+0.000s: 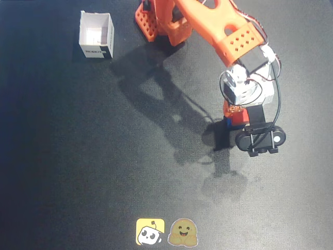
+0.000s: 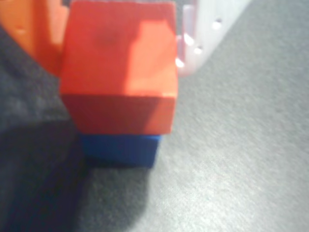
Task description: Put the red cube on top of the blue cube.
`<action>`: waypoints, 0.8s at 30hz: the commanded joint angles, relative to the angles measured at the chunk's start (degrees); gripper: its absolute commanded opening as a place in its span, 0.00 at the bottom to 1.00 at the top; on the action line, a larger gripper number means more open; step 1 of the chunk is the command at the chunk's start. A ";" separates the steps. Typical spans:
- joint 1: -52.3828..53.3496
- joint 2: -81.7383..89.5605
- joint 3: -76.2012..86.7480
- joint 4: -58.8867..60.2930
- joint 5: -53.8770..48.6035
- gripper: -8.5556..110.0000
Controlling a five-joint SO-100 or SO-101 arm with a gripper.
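Note:
The red cube (image 2: 118,72) sits squarely on top of the blue cube (image 2: 120,150) in the wrist view, and only the blue cube's front face shows beneath it. My gripper (image 2: 123,29) straddles the red cube, with the orange finger (image 2: 43,34) against its left side and the white finger (image 2: 193,34) against its right, so it looks shut on the cube. In the overhead view the gripper (image 1: 235,112) hides most of the stack. Only a sliver of the red cube (image 1: 238,117) and of the blue cube (image 1: 228,124) peeks out at the right of the mat.
An open white box (image 1: 96,35) stands at the upper left of the dark mat. The orange arm base (image 1: 156,21) is at the top centre. Two stickers (image 1: 166,232) lie at the bottom edge. The black wrist camera mount (image 1: 260,139) juts out just below the stack.

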 commanded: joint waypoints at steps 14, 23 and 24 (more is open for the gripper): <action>0.35 1.85 0.62 -1.05 0.97 0.26; 0.35 2.55 0.62 -1.41 1.41 0.26; 0.35 2.90 0.44 -1.41 1.41 0.26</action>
